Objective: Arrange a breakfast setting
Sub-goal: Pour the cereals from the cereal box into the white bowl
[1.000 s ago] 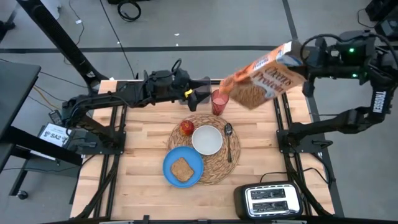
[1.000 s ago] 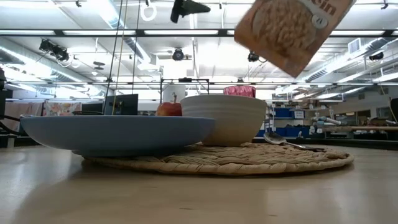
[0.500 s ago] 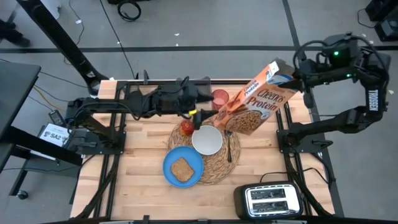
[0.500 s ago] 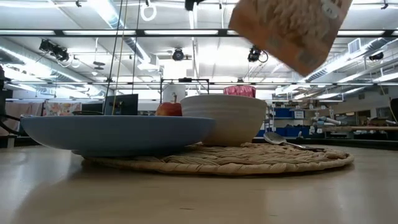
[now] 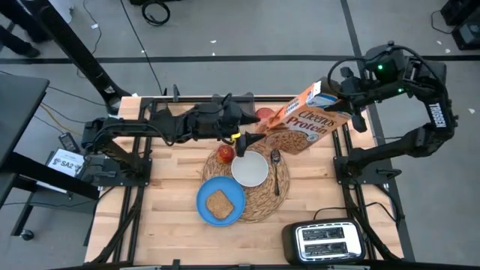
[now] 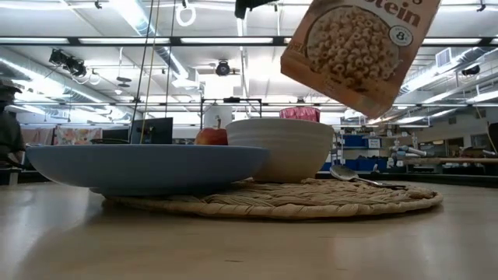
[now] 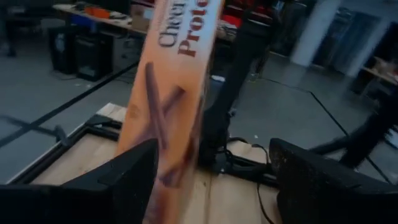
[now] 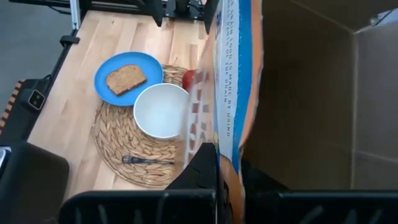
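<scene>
The right gripper (image 5: 335, 96) is closed on the Cheerios Protein box (image 5: 304, 124), tipped in the air at two o'clock from the white bowl (image 5: 250, 168). Mat (image 5: 259, 206), blue plate (image 5: 206, 196), toast (image 5: 218, 204), apple (image 5: 225, 154) and spoon (image 5: 276, 166) look set. Cereal seems left. The left gripper (image 5: 241, 139) looks open; the red cup (image 5: 265, 115) is half hidden.

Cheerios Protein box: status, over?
Right claw shut on orange Cheerios Protein box, tilted in the air beyond and right of white bowl on round woven straw placemat. Left claw open beside the box. Translucent red cup partly under box.
</scene>
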Robot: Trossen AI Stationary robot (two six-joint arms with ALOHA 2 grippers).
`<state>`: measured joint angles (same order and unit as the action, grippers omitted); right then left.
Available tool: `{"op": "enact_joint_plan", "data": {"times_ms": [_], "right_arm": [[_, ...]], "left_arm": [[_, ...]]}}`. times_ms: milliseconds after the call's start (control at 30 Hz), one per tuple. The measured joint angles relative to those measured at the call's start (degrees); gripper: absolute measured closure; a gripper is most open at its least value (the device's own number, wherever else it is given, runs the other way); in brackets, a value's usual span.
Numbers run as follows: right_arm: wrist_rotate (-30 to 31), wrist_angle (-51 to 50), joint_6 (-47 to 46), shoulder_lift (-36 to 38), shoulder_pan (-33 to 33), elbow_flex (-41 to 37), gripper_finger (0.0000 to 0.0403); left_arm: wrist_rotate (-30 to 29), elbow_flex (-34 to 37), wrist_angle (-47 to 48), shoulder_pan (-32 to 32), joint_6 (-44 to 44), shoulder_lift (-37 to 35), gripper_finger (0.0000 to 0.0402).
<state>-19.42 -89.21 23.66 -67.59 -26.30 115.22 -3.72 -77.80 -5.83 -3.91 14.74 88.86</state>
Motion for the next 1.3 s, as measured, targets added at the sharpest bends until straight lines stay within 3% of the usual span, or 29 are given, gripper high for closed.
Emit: {"op": "enact_joint_plan", "data": {"times_ms": [200,300,400,633,733,1100,1300], "right_arm": [[-0.22,0.12,0.11,-0.02,1.68,0.00,0.0403],[-0.24,0.90,-0.03,-0.02,2.82,0.00,0.0403],[-0.17,1.79,-1.25,-0.45,3.95,0.02,0.0403],[0.28,4.29,-2.71,-1.89,6.48,0.02,0.0403],[0.12,5.52,-2.70,-2.65,7.57,0.02,0.0403],[-1.04,7.40,-2.76,-4.48,12.33,0.04,0.0403],[-1.14,14.30,-3.08,-4.53,14.34,0.02,0.0403]], "left_arm": [[0.82,0.00,0.08,1.33,-1.92,0.02,0.0204],[0.86,0.00,-0.08,1.31,-0.66,0.02,0.0223],[0.78,0.00,0.09,0.90,1.88,0.02,0.0197],[0.76,0.00,0.60,0.84,2.59,0.02,0.0079],[0.71,-0.07,1.78,0.84,1.13,0.02,0.0051],[-1.12,-0.07,4.78,-0.10,-1.66,0.02,0.0045],[6.32,-0.17,4.69,-0.16,-2.80,0.62,0.0045]]}}
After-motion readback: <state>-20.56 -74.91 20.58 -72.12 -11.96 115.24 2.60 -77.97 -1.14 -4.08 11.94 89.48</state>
